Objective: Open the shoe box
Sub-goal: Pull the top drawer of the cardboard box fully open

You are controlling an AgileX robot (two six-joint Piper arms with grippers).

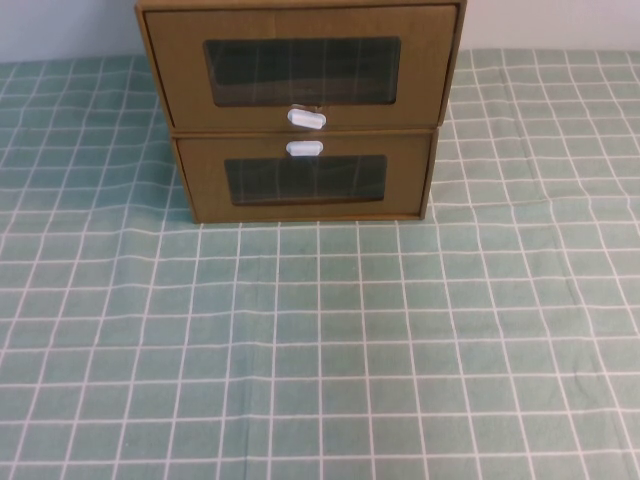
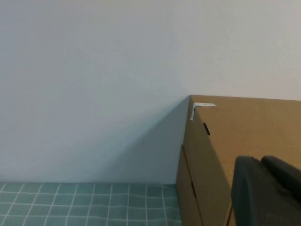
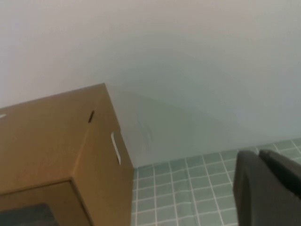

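Two brown cardboard shoe boxes stand stacked at the back of the table. The upper box and the lower box each have a dark window and a white handle, the upper handle and the lower handle. Both fronts are closed. Neither arm shows in the high view. My left gripper hangs shut and holding nothing beside the stack's left side, up near its top. My right gripper is shut and holding nothing, off the stack's right side, over the cloth.
A green checked tablecloth covers the table in front of and beside the boxes. A plain pale wall rises directly behind the stack.
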